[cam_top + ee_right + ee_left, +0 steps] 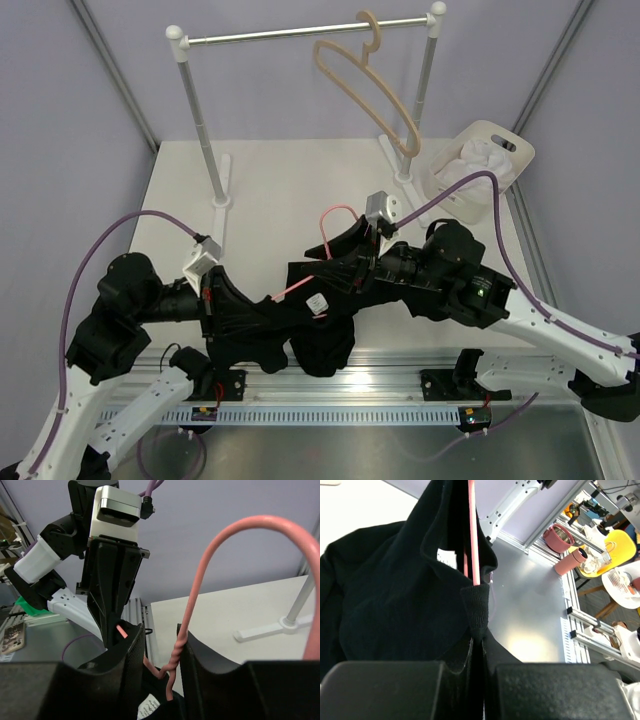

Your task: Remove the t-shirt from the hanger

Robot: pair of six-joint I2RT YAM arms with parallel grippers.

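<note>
1. At the twisted neck of the hanger [265, 521], just under its hook, the right claw [160, 640] stood partly open. It had one finger on each side of the wire and a gap showing, so it had not clamped.
2. Toward the hanger's other end, the left claw [481, 666] was pressed shut on a fold of the t-shirt [315, 345]. The pink wire ran up just beyond the pinch.
3. The t-shirt hung bunched along the hanger between the two claws, sagging below the wire.
4. The hanger's long axis ran from claw to claw. By my judgement the shirt had to slide toward the left claw, away from the hook. The right arm was nearer the neck, the left nearer the fabric.
</note>
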